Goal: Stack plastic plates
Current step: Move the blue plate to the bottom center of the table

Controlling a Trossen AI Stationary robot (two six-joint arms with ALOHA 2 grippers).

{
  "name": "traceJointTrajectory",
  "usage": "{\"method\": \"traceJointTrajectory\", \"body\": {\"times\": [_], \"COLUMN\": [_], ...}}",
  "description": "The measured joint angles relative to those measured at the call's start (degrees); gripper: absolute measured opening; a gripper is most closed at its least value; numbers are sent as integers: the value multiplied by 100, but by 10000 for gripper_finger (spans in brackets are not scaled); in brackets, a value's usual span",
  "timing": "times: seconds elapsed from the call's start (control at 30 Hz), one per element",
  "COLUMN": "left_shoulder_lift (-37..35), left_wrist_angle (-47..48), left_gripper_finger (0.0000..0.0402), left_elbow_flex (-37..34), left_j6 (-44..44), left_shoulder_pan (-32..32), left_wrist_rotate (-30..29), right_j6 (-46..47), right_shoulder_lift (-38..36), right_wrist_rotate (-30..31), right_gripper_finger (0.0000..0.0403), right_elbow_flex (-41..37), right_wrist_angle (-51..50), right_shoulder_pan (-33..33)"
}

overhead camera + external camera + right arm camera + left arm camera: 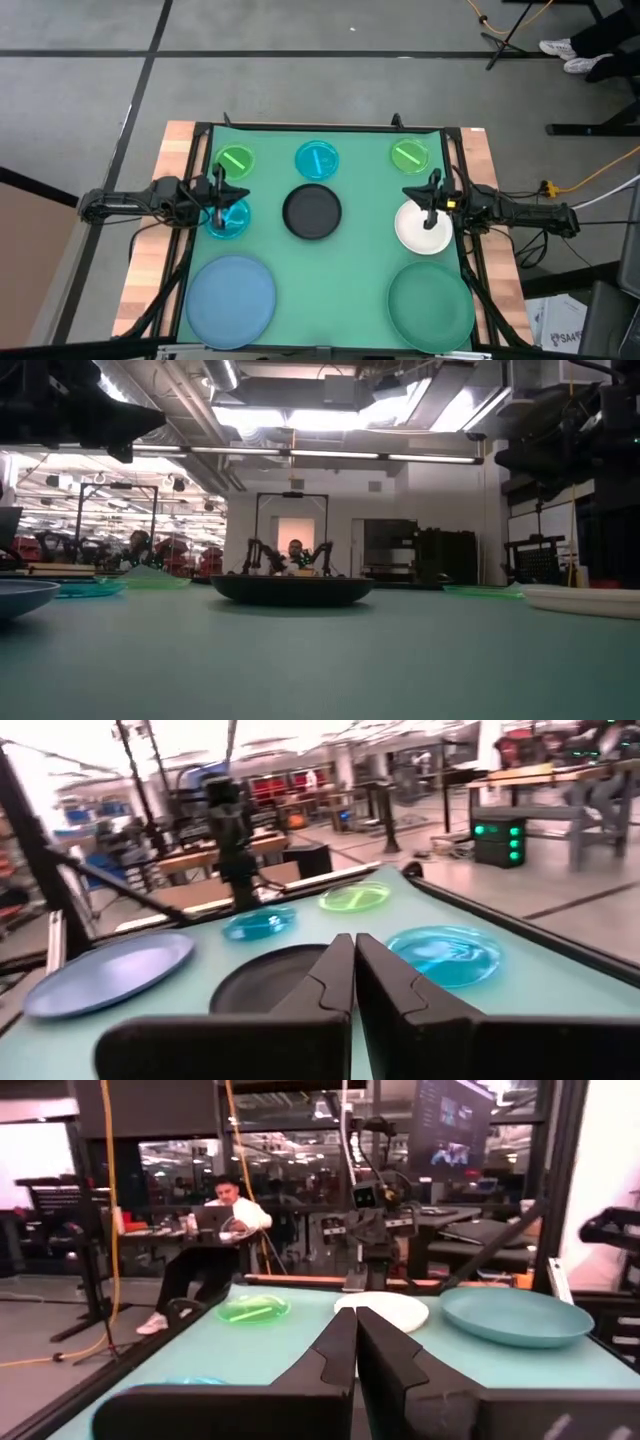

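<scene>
Eight plates lie flat and apart on the green mat. Along the far side are a small green plate [235,160], a small cyan plate [317,158] and another small green plate [410,155]. In the middle row are a second small cyan plate [228,218], the black plate [312,212] and the white plate [423,229]. The large blue plate [232,295] and the large dark green plate [430,305] sit near the front. My left gripper [217,193] hovers shut over the left cyan plate's far edge [355,1320]. My right gripper [433,196] hovers shut above the white plate's far edge [353,945].
Black frame rails [195,200] border the mat on both sides, with wooden table strips outside them. A person sits at a laptop [215,1220] beyond the table, and a person's shoes [570,55] show on the floor. Bare mat lies between the plates.
</scene>
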State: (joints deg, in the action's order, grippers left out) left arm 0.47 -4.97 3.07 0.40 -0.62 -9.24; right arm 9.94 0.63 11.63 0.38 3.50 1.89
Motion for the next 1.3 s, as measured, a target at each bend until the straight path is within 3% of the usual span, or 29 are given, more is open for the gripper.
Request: {"method": "traceJointTrajectory", "body": {"times": [0.27,0.57,0.93,1.3], "left_shoulder_lift": [300,1498,2670,3141], "left_wrist_angle": [-522,-1359,-2295,-2647], "left_gripper_finger": [5,5,5,5], "left_elbow_flex": [2,0,1,1], "left_j6": [75,171,169,167], "left_shoulder_pan": [0,-288,-479,-461], "left_wrist_rotate": [-521,-615,-154,-33], "right_j6": [80,163,161,156], "right_shoulder_lift": [13,13,15,15], "right_wrist_rotate": [474,736,775,874], "right_gripper_finger": [10,10,10,10], "right_elbow_flex": [0,0,2,2], "right_wrist_angle": [33,45,35,533], "right_shoulder_pan": [0,0,0,0]}}
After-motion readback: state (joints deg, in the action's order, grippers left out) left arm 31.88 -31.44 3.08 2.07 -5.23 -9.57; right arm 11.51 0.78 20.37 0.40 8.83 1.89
